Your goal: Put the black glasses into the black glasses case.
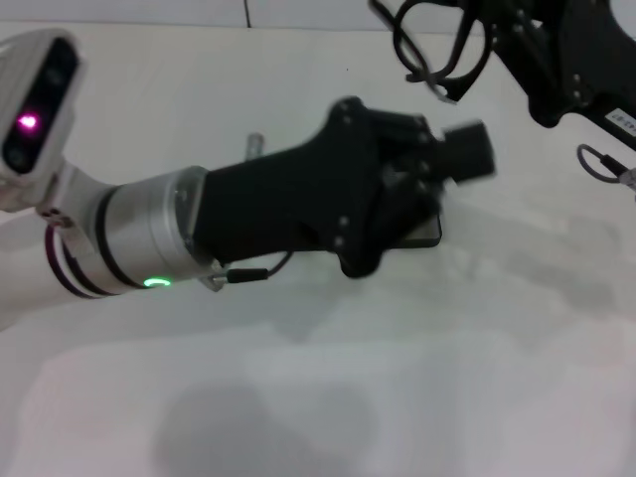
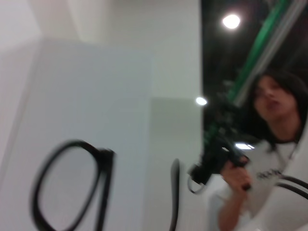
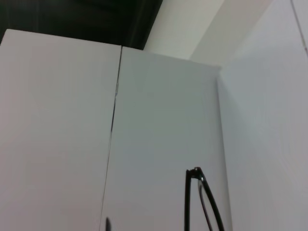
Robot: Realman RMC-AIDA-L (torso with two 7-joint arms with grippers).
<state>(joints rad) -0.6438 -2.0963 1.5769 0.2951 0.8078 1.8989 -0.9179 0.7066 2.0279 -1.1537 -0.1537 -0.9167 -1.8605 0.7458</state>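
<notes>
Right end effector [image 1: 467,55] grips the black glasses [image 1: 429,45], lenses hanging toward the desk [image 1: 397,378], beyond the left end effector [image 1: 437,164], which is closed.

White tabletop [image 1: 417,378]; white wall panels [image 3: 159,120] behind; dark ceiling, round lights [image 2: 231,21], green beam [image 2: 262,53].

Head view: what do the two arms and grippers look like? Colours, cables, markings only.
Left arm: white shell, silver wrist collar with dark bands, a green ring light, a thin cable looped below. Its gripper is matte black and angular with visible screws. A white module with a pink light sits on the arm. Right gripper: black linkage, a white label, a grey cable loop.
</notes>
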